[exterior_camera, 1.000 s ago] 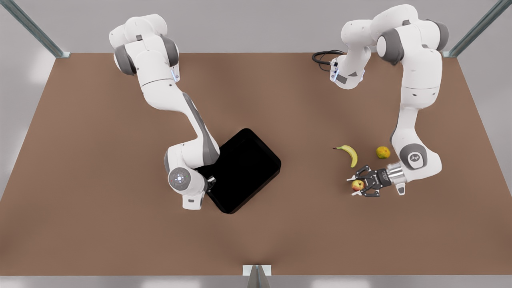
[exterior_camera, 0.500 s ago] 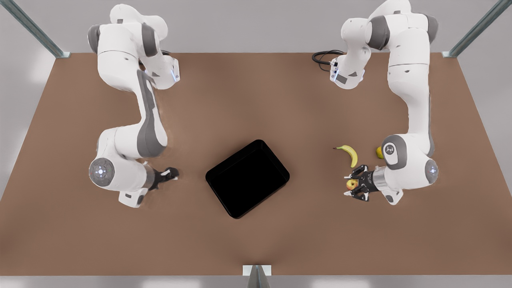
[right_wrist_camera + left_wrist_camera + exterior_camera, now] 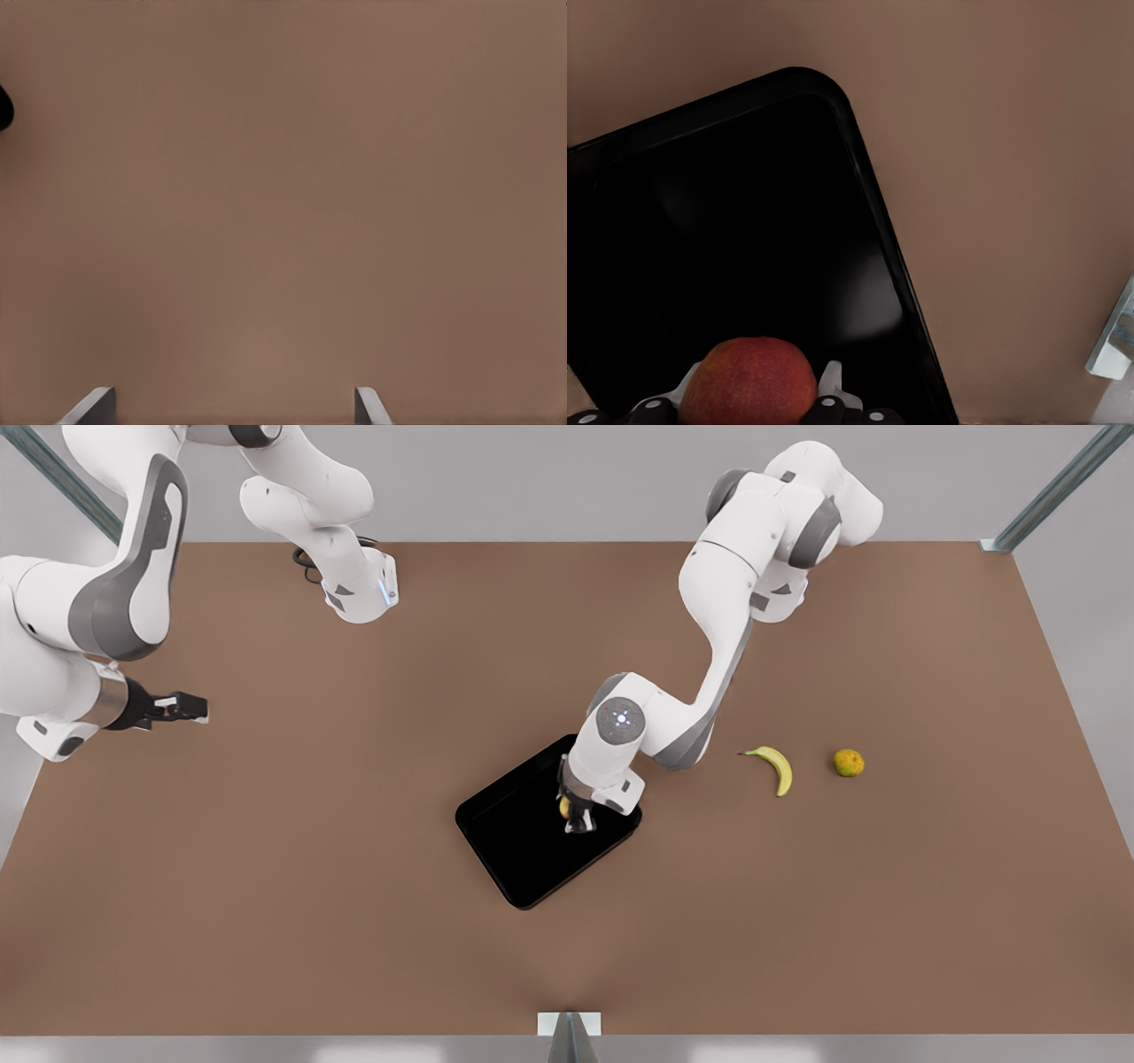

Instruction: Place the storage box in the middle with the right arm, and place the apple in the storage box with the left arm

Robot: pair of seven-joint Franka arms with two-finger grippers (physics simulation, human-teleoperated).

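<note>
The glossy black storage box [image 3: 523, 850] lies at an angle in the middle of the brown table. My left gripper [image 3: 574, 815] hangs over the box's half toward the front view's right, shut on the apple [image 3: 564, 808]. In the left wrist view the red apple [image 3: 749, 381] sits between the fingers [image 3: 831, 379] of the left gripper [image 3: 755, 397], above the black box floor [image 3: 744, 230]. My right gripper [image 3: 182, 708] waits far off at the front view's left, above the table, open and with nothing in it; its two fingertips [image 3: 93, 405] stand wide apart over bare table.
A yellow banana [image 3: 780, 767] and an orange-green round fruit [image 3: 848, 762] lie on the table toward the front view's right of the box. Metal frame posts stand at the far corners, and a small bracket [image 3: 569, 1026] sits at the near edge.
The left arm swung from the front view's right to over the box, carrying the apple. The right arm drew back farther toward the front view's left. The box stayed where it was.
</note>
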